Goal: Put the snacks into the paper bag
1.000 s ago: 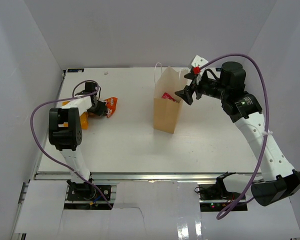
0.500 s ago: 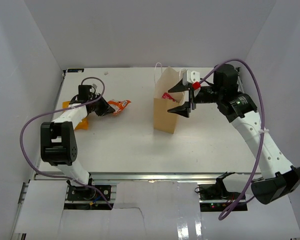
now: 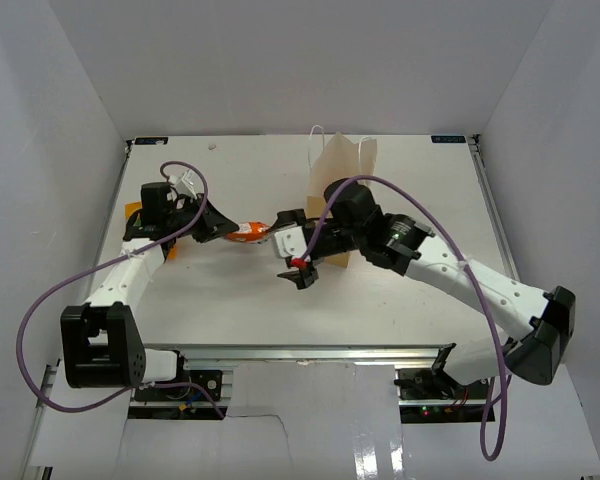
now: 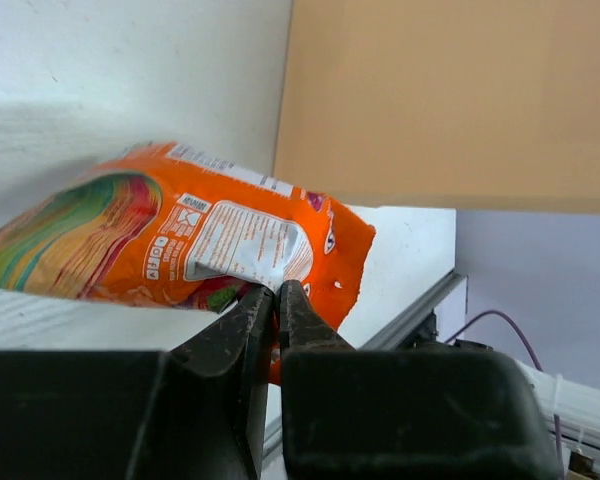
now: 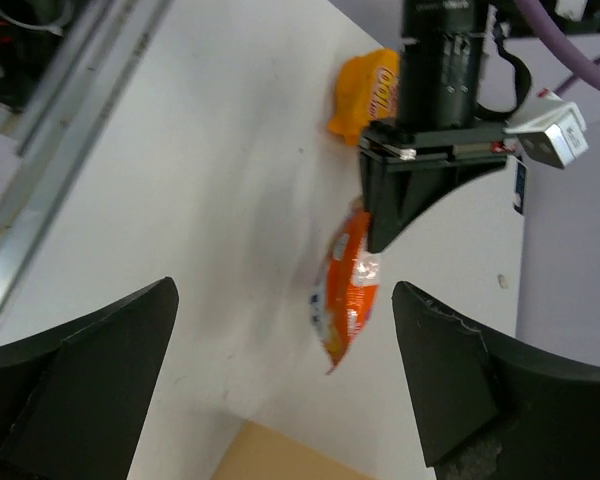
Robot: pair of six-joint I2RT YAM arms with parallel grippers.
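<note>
Your left gripper (image 4: 277, 300) is clamped on the edge of the orange packet (image 4: 180, 240), which sits between both grippers, just left of the paper bag (image 3: 342, 160). Your right gripper (image 3: 293, 249) faces the packet, jaws wide apart and holding nothing. The bag's inside is hidden.

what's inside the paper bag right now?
Cannot tell. From above, the tan upper part of the paper bag and bits of its lower front wall show; the right arm hides its mouth, so anything inside is covered. Both wrist views catch only its outer wall.
</note>
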